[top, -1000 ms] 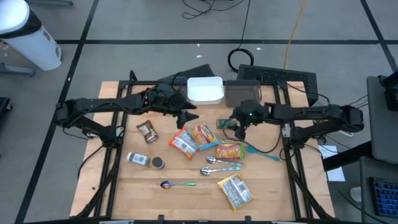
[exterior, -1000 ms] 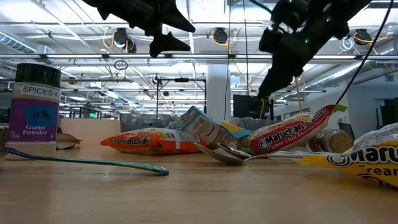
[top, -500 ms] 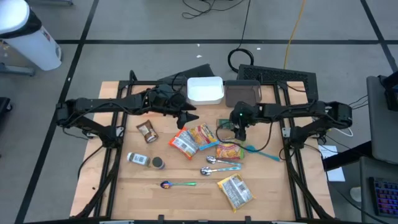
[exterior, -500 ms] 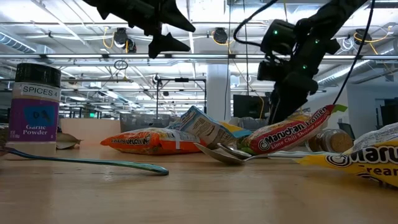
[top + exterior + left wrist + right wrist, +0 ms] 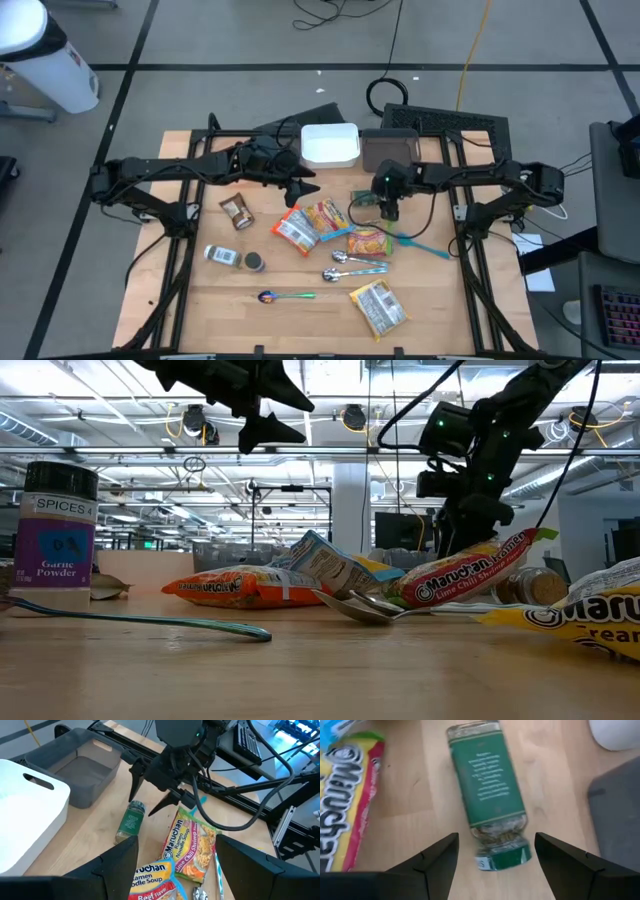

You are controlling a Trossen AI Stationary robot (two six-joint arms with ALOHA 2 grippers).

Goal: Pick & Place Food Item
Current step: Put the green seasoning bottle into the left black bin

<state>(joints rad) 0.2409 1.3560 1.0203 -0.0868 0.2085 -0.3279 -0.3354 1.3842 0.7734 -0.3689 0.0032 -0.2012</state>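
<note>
Green-labelled and green-capped, the herb jar (image 5: pixel 489 795) lies on its side on the wooden table (image 5: pixel 200 300). We read it plainly only in the two wrist views; from above it is a sliver (image 5: pixel 362 200) under the arm. Both wrist views show it between the grey bin (image 5: pixel 85 765) and the Maruchan shrimp packet (image 5: pixel 192 847). We see the right gripper (image 5: pixel 152 795) poised just above the jar, pointing down, its fingers (image 5: pixel 432 862) spread and holding nothing. The left gripper (image 5: pixel 305 187), also spread, hovers near the white bin (image 5: pixel 330 145), well apart from the jar.
</note>
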